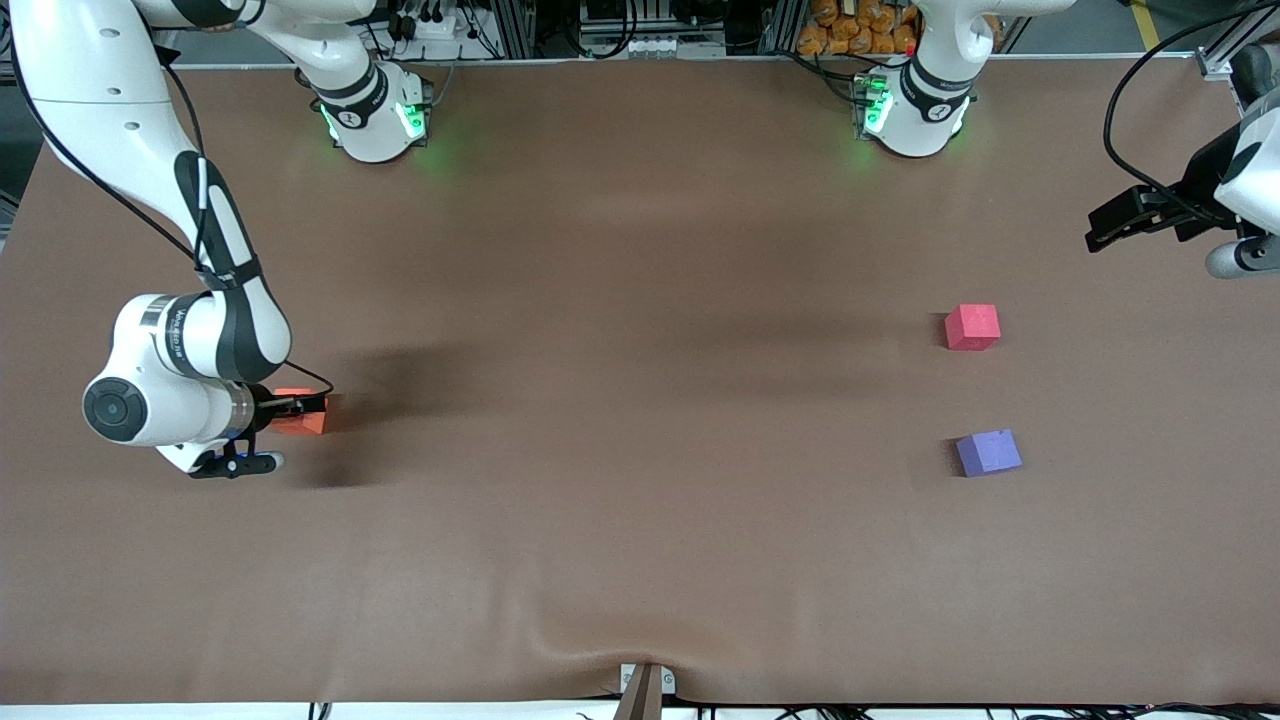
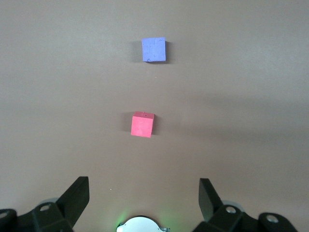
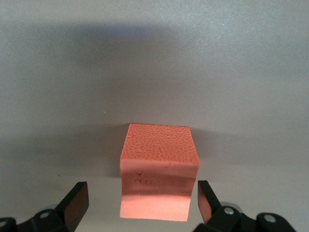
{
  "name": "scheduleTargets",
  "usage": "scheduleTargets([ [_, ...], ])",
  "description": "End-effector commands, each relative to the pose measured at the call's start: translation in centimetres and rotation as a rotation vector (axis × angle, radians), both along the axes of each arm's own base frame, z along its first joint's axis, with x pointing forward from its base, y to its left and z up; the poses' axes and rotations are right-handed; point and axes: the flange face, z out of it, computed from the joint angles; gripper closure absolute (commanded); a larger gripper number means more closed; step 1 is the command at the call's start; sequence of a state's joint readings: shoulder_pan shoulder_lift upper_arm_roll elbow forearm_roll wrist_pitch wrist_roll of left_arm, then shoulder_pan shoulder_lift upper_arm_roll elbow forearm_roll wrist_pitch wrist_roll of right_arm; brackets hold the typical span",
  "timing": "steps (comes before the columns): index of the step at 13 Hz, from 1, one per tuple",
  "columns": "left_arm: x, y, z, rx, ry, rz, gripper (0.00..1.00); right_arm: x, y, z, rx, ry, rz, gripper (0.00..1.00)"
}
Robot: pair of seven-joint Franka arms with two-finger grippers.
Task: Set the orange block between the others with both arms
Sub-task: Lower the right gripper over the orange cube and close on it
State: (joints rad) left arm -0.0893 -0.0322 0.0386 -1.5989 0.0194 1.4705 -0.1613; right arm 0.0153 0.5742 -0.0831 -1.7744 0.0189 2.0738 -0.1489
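Note:
The orange block point(image 1: 306, 421) point(image 3: 157, 169) rests on the brown table toward the right arm's end. My right gripper point(image 1: 303, 406) point(image 3: 142, 200) is low around it and open; a finger stands on each side of the block with a gap to it. The others lie toward the left arm's end: a pinkish-red cube point(image 1: 972, 327) point(image 2: 142, 124) and a purple-blue cube point(image 1: 988, 452) point(image 2: 153, 50), which is nearer to the front camera. My left gripper point(image 1: 1108, 226) point(image 2: 144, 193) hangs open and empty, high over that end of the table.
The arms' green-lit bases point(image 1: 375, 120) point(image 1: 910, 115) stand along the table's back edge. A small metal bracket point(image 1: 645, 688) sits at the middle of the front edge. A wide stretch of bare brown mat point(image 1: 640, 400) separates the orange block from the two cubes.

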Motion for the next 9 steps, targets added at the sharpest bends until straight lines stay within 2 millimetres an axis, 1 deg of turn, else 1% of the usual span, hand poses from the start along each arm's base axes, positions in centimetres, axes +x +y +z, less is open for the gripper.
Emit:
scheduleTargets([
  [1,-0.04,-0.13,-0.04,-0.012,-0.004,0.003,0.0,-0.26,-0.3,-0.02,0.005,-0.008,0.014,0.0],
  [3,-0.04,-0.13,-0.04,-0.012,-0.004,0.003,0.0,-0.23,-0.59,-0.47,0.005,-0.014,0.007,0.0],
  [6,-0.04,-0.13,-0.11,-0.012,-0.002,0.003,0.0,-0.19,-0.6,-0.8,0.004,-0.017,0.008,0.04],
  [7,-0.04,-0.13,-0.11,-0.012,-0.002,0.003,0.0,-0.18,-0.5,-0.89,0.004,-0.017,0.009,0.06],
  [8,-0.04,-0.13,-0.11,-0.012,-0.002,0.001,0.0,-0.18,-0.5,-0.89,0.004,-0.017,0.009,0.12],
  [9,0.02,-0.13,-0.18,-0.012,-0.002,0.003,0.0,-0.18,-0.5,-0.89,0.004,-0.017,0.011,0.14],
])
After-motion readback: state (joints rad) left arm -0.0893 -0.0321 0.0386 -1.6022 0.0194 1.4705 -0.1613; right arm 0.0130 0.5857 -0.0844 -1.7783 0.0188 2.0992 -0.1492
